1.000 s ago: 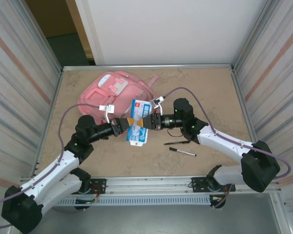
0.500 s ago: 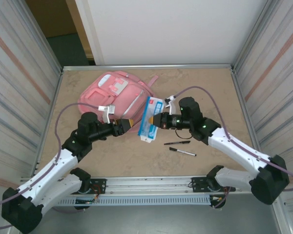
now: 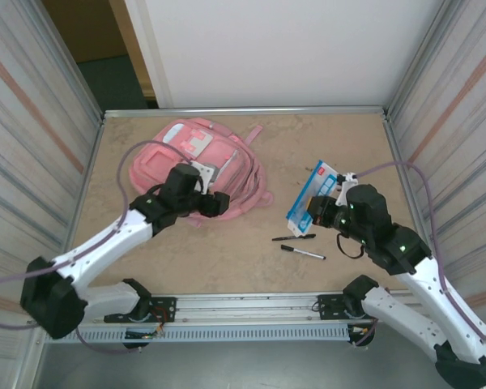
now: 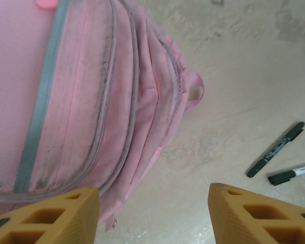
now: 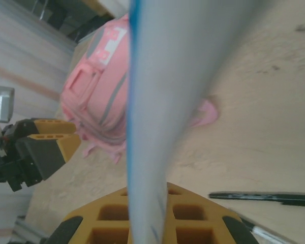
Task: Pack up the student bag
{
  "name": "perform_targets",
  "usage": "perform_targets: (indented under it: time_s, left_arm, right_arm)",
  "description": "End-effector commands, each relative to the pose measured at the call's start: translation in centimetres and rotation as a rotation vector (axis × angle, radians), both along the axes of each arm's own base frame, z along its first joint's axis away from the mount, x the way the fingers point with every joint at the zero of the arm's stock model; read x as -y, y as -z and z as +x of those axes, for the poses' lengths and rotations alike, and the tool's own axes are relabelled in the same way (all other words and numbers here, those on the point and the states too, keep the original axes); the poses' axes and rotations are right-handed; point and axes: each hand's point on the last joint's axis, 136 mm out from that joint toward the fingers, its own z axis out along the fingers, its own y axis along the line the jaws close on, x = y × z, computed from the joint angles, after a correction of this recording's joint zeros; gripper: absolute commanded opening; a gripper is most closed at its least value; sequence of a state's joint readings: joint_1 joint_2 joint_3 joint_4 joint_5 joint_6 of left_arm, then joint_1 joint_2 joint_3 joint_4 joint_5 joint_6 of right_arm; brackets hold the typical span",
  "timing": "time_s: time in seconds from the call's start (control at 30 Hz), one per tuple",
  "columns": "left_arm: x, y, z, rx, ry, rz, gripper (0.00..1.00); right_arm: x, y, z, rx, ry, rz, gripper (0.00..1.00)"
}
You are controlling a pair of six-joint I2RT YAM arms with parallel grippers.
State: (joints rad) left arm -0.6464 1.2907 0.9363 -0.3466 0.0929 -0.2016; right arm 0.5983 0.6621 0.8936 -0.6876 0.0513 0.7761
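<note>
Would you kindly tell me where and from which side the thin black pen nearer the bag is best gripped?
Probably the black pen by its barrel, past the middle away from the student bag, coming straight down with fingers closing across it. It lies flat on the table, and that end stands clear of the second marker; the other ends nearly touch.

1. Left arm [image 3: 101, 245] and right arm [image 3: 421, 279]: white shells on the long links, black housings at the joints.
2. A mauve cable [image 3: 128, 166] runs along each arm.
3. A white bracket [image 3: 193, 169] caps the left wrist.
4. Left end effector [image 4: 152, 208] and right end effector [image 3: 317, 212]: orange-yellow fingers [image 4: 51, 213] with rectangular cut-outs.
</note>
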Motion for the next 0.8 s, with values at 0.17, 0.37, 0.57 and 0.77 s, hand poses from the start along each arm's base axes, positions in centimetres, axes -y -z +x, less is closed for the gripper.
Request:
perform_targets:
  time_s: [0.17,0.37,0.57,0.77]
  left_arm:
    - [2.5,2.8,5.2,0.007,0.093,0.197,0.5]
    - [2.0,5.6,8.1,-0.034,0.032,0.241,0.51]
    - [1.4,8.1,9.5,-0.088,-0.051,0.35,0.59]
    - [0.9,10.3,9.9,-0.097,-0.109,0.439,0.38]
  right_arm:
    - [2.0,-2.7,3.4,0.091,0.126,-0.035,0.0]
    - [1.6,-5.7,4.4,0.189,0.1,0.017,0.0]
    - [2.8,-4.6,3.8,0.189,0.121,0.012,0.0]
    - [2.7,-3.0,3.6,0.138,0.122,0.05,0.0]
